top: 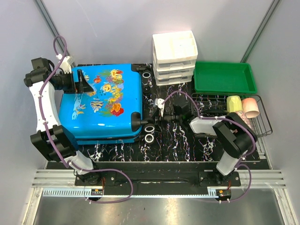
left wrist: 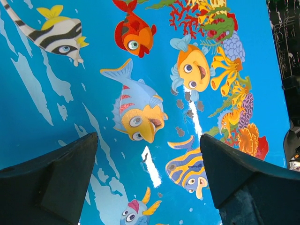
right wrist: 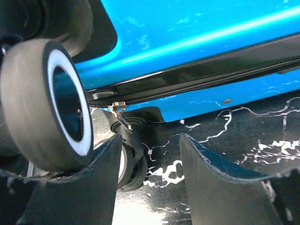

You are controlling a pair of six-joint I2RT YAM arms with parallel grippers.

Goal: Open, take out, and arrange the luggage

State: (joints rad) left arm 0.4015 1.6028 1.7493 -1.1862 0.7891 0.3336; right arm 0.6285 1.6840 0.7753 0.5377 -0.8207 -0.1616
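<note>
The blue luggage point(top: 101, 103) lies flat and closed on the black marbled mat, fish print up, wheels to the right. My left gripper point(top: 83, 83) hovers open over the lid's far left part; the left wrist view shows the printed lid point(left wrist: 140, 108) between its spread fingers point(left wrist: 51, 183). My right gripper point(top: 161, 112) is open and empty, low by the luggage's wheeled side. The right wrist view shows the closed zip seam point(right wrist: 197, 79), a small metal zip pull point(right wrist: 119, 110) just ahead of the fingers, and a white-rimmed wheel point(right wrist: 51, 103) at left.
A white three-drawer organiser point(top: 174, 57) stands at the back. A green tray point(top: 225, 77) sits to its right. A black wire rack point(top: 243, 115) holds a yellow-green cup point(top: 233, 103) and a pink cup point(top: 251, 107) at the right.
</note>
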